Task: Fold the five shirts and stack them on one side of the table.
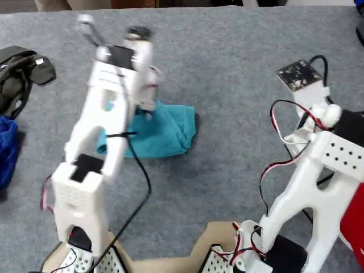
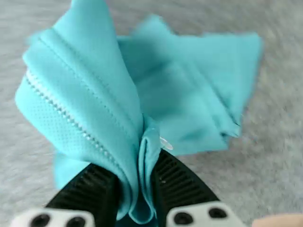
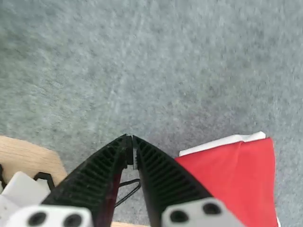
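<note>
Evidently mid-fold, on the teal shirt (image 1: 165, 133) lying at mid-desk, a little left of centre.

From the high view: reaching over that shirt with the left arm (image 1: 96, 142), the left pincer (image 1: 145, 108) down at the cloth's far left part. Hard to judge the grip from here, with that end blurred and partly behind the arm's own body. Rumpled rather than flat on the grey desk (image 1: 239, 62), so judged early in its fold. At the left edge, a dark olive garment (image 1: 20, 71) farther off and a blue garment (image 1: 5, 148) nearer, both cut off and both looking unfolded. At the near right, a sliver of red shirt (image 1: 352, 222), mostly behind the right arm (image 1: 318, 170).

From the left wrist view: clamped with the left pincer (image 2: 142, 161) on a gathered ridge of the teal shirt (image 2: 189, 94), with stitched seam and mesh panel rising from the jaws and the rest spread on the desk beyond. Next, by judgement: carry the pinched ridge across the shirt's body, lower it flat, let go. Calls for a firm hold and a path that drags no loose layers along. Impossible to tell whether sleeve, hem or collar is pinched.

From the right wrist view: with the right pincer (image 3: 130, 142) pressed together tip to tip, nothing between, over bare desk just beside the red shirt (image 3: 232, 184). Flat and seemingly folded, cut off at the edge, with a white layer (image 3: 222, 141) peeping from under it, perhaps another shirt.
</note>
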`<state>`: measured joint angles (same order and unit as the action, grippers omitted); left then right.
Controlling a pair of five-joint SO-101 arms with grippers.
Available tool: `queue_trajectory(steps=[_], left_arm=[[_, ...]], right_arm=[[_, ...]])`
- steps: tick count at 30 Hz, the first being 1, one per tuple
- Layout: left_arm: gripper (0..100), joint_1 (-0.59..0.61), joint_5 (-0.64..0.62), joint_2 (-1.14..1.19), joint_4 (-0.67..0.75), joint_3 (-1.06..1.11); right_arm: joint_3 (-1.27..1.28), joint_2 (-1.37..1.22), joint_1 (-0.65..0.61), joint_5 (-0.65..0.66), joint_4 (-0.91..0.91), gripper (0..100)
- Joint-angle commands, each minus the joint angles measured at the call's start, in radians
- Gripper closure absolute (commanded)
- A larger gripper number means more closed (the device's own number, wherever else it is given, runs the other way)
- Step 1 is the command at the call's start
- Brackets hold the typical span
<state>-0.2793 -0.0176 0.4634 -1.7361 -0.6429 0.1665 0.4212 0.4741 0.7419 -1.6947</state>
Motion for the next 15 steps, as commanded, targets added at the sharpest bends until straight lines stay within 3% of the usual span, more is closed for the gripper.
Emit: queue_trajectory(steps=[1, 15], left_arm=[[98, -0.061, -0.003, 0.067, 0.046, -0.095], [98, -0.221, -0.061, 0.315, -0.002, -0.385]], right_arm=[[0.053, 0.038, 0.076, 0.035, 0.046, 98.4], [0.117, 0.031, 0.117, 0.051, 0.140, 98.4]])
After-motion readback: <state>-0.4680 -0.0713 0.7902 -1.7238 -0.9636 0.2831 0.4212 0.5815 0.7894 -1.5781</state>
